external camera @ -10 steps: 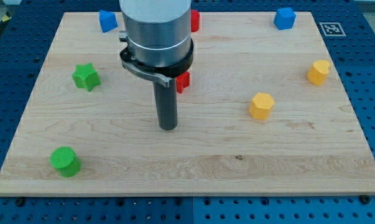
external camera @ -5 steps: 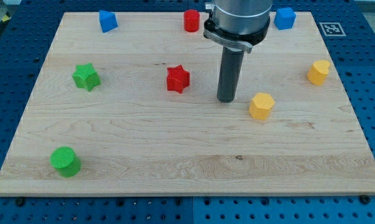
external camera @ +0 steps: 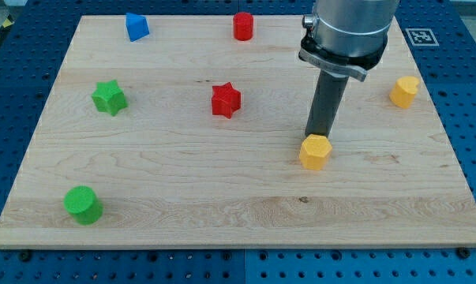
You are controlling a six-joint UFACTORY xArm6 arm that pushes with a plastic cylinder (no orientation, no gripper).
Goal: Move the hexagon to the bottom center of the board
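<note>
The yellow hexagon (external camera: 315,151) lies right of the board's middle, a little below centre height. My tip (external camera: 320,136) stands at the hexagon's upper edge, touching it from the view's top. The dark rod rises from there to the arm's grey body at the view's top right.
A red star (external camera: 226,101) lies left of my tip. A second yellow block (external camera: 404,91) sits at the right edge. A red cylinder (external camera: 242,26) and a blue block (external camera: 136,27) lie along the top. A green star (external camera: 109,97) and a green cylinder (external camera: 83,205) lie at the left.
My tip swept from the board's middle to the right and came onto the hexagon's upper edge. The hexagon slid down and left. The arm now hides the blue block at top right.
</note>
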